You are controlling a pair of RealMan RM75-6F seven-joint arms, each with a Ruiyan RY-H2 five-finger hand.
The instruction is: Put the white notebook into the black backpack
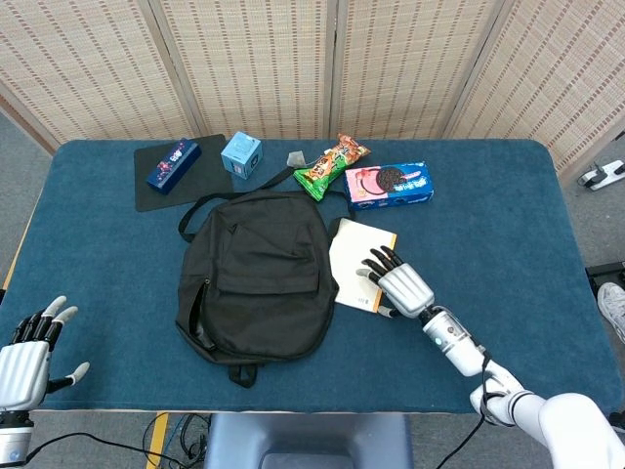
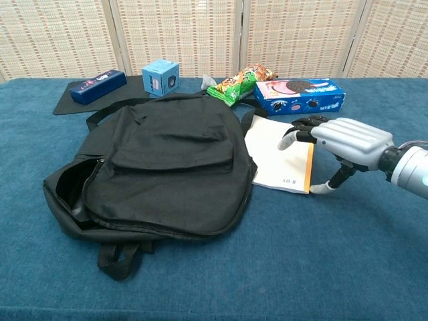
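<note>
The black backpack (image 1: 256, 274) (image 2: 160, 160) lies flat in the middle of the blue table, its zipped mouth gaping at its left side (image 2: 67, 190). The white notebook (image 1: 354, 259) (image 2: 274, 157) with an orange edge lies tilted against the backpack's right side. My right hand (image 1: 400, 286) (image 2: 348, 142) pushes the notebook's right edge, fingers on top of the cover and thumb at its near corner. My left hand (image 1: 24, 357) hangs off the table's front left corner with its fingers spread, holding nothing; the chest view does not show it.
A blue cookie box (image 1: 389, 185) (image 2: 299, 95) and a green snack bag (image 1: 330, 164) lie just behind the notebook. A light blue box (image 1: 241, 153) and a dark blue box (image 1: 174, 164) on a black mat (image 1: 156, 191) sit at the back left.
</note>
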